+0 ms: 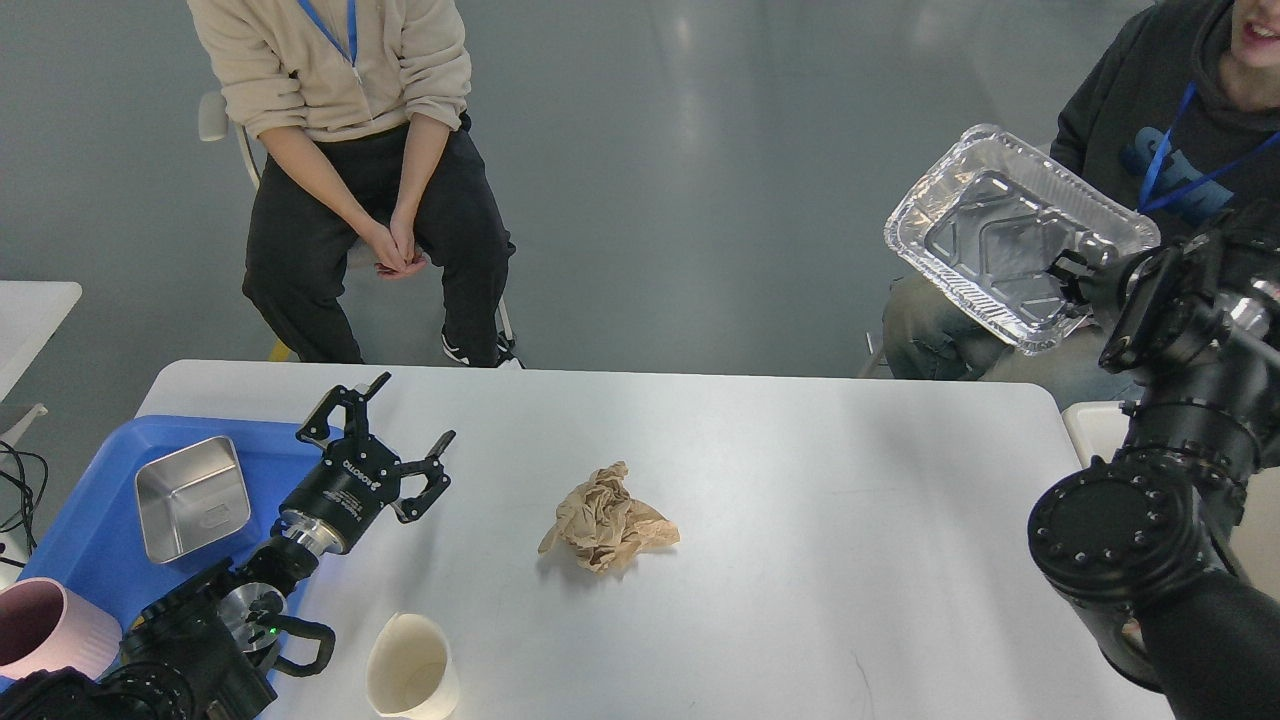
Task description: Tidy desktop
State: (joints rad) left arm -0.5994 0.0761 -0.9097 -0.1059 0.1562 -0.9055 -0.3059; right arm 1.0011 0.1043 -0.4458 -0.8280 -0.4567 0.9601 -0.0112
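The white desktop [780,480] fills the lower view. A crumpled brown paper ball [605,520] lies near its middle. A cream paper cup [410,670] lies on its side at the front left. My left gripper [385,420] is open and empty, above the table beside the blue tray. My right gripper [1075,280] is shut on the rim of a silver foil tray [1010,235], held high beyond the table's far right edge and tilted toward me.
A blue tray [90,520] at the left holds a steel square dish [190,497], a pink cup [50,630] and a yellow object [135,625]. Two seated people are behind the table. A cream-white bin edge [1090,425] shows at the right.
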